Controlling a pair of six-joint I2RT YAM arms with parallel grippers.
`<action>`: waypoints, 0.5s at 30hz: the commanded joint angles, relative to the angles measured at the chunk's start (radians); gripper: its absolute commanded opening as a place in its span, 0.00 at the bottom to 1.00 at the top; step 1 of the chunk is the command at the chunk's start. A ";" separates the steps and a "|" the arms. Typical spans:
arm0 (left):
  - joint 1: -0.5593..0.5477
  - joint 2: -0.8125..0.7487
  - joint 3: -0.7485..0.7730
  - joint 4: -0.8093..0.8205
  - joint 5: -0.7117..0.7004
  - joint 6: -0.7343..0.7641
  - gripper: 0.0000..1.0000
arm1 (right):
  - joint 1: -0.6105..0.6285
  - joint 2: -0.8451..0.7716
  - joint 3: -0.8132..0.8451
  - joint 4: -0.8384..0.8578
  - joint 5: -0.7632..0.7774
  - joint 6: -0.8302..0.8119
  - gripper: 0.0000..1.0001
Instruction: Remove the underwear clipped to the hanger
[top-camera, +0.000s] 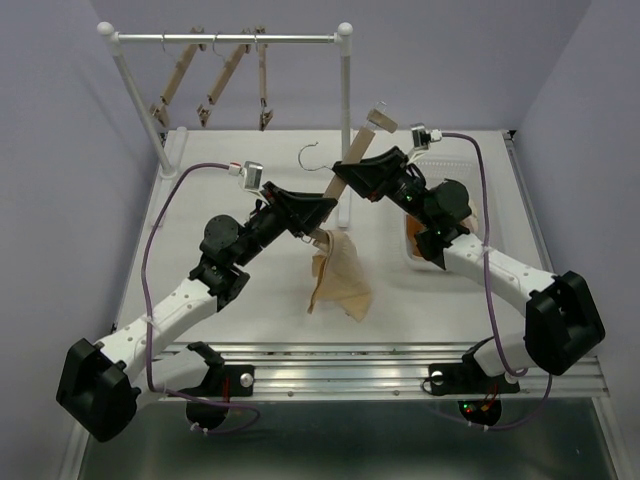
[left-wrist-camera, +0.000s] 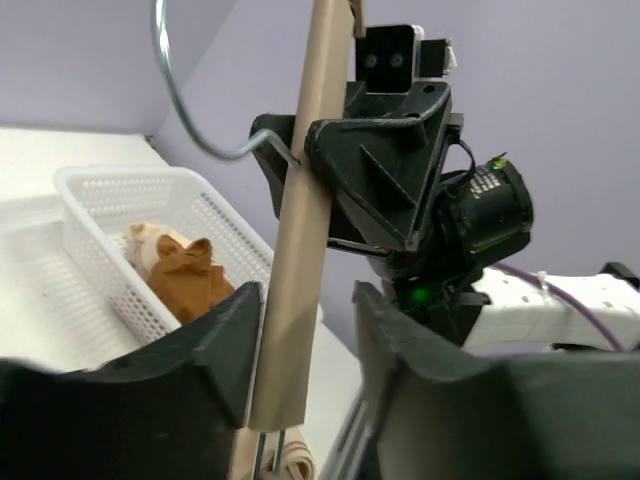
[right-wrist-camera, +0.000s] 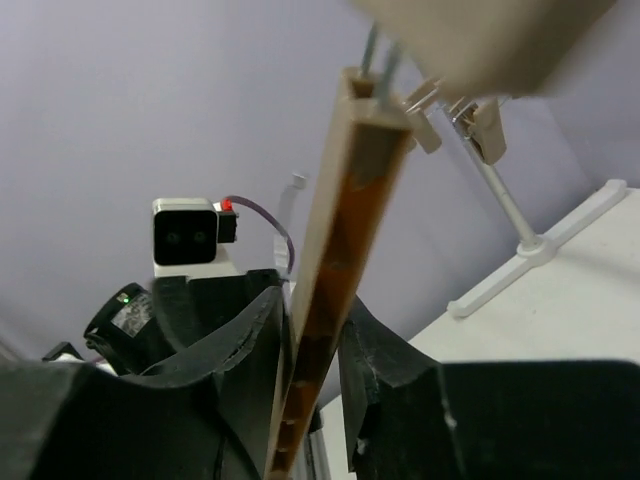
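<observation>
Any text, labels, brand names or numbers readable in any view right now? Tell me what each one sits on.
None can be read.
Small white marks on the right arm's wrist motor, in the left wrist view: too small and blurred to read.
The hanger, the basket and the underwear: no print visible.

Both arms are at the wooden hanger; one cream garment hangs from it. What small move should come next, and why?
Probably the left gripper should let go and move down to the cream underwear. The right gripper has its jaws closed on the hanger, so it can hold it alone; the left jaws show a gap beside the bar.
</observation>
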 joint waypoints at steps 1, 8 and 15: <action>0.003 -0.049 0.016 0.037 -0.009 0.020 0.68 | 0.001 -0.040 -0.007 0.053 0.053 -0.073 0.01; 0.026 -0.141 0.029 -0.133 -0.078 0.094 0.99 | 0.001 -0.082 -0.027 0.023 0.049 -0.074 0.01; 0.067 -0.203 0.033 -0.369 -0.127 0.178 0.99 | 0.001 -0.114 -0.037 0.004 0.059 -0.080 0.01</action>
